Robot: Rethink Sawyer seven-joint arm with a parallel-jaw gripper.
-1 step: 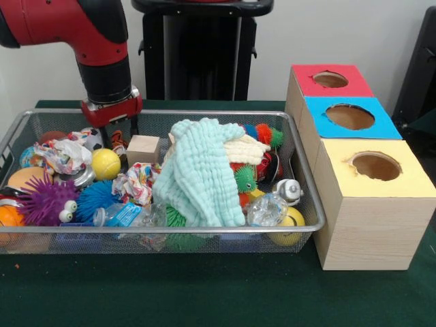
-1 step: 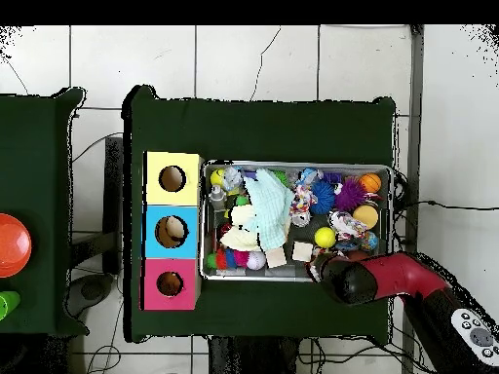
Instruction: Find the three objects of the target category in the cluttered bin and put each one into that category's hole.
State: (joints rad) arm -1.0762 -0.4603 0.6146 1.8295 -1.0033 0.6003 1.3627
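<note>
The gripper (image 1: 117, 133) is lowered into the mesh bin (image 1: 310, 197), presumably to search. A yellow ball (image 1: 105, 163) lies just below it. Finger spacing is wide.

Red arm (image 1: 82, 30) lowered, tool (image 1: 117, 133) pointing down

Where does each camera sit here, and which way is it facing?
Front view: across the table, facing the robot; looks at the wire bin and boxes; the red arm descends, its gripper just inside the bin's far edge.
Overhead view: above, straight down; the arm enters from the bottom right.
Shared: bin, mint cloth, yellow ball.
</note>
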